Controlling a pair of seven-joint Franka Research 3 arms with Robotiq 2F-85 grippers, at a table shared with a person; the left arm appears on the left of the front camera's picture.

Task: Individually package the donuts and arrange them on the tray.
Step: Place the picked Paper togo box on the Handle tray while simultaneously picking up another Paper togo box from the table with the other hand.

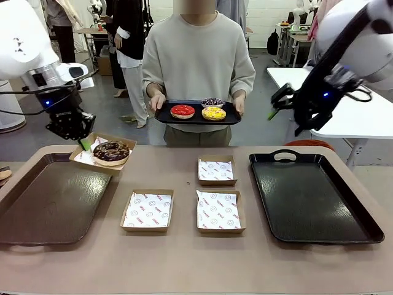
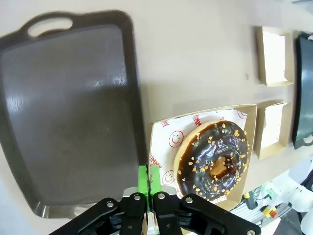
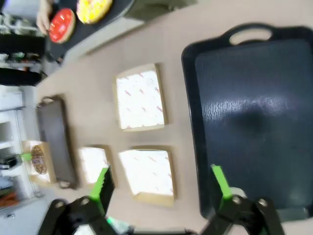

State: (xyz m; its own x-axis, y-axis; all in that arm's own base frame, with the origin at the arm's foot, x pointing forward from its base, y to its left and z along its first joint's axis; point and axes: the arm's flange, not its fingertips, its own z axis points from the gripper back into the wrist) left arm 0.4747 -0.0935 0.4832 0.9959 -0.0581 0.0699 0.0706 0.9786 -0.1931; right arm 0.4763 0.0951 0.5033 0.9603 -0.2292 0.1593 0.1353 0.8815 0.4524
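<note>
Donuts [image 1: 214,114] wait, three of them, on the person's tray [image 1: 161,117] across the worktop [image 1: 184,264]. At the far corner of the left tray [image 1: 43,203], clenched left jaws pinch a box [image 1: 124,144] by its side wall, the chocolate one [image 1: 111,151] inside. I'd keep it level, lower it flat onto that tray, then let go. Right jaws hang released, empty.

Bare table [image 1: 184,264] lanes between left tray [image 1: 49,203], three lined boxes [image 1: 147,211], right tray [image 1: 313,196].
</note>
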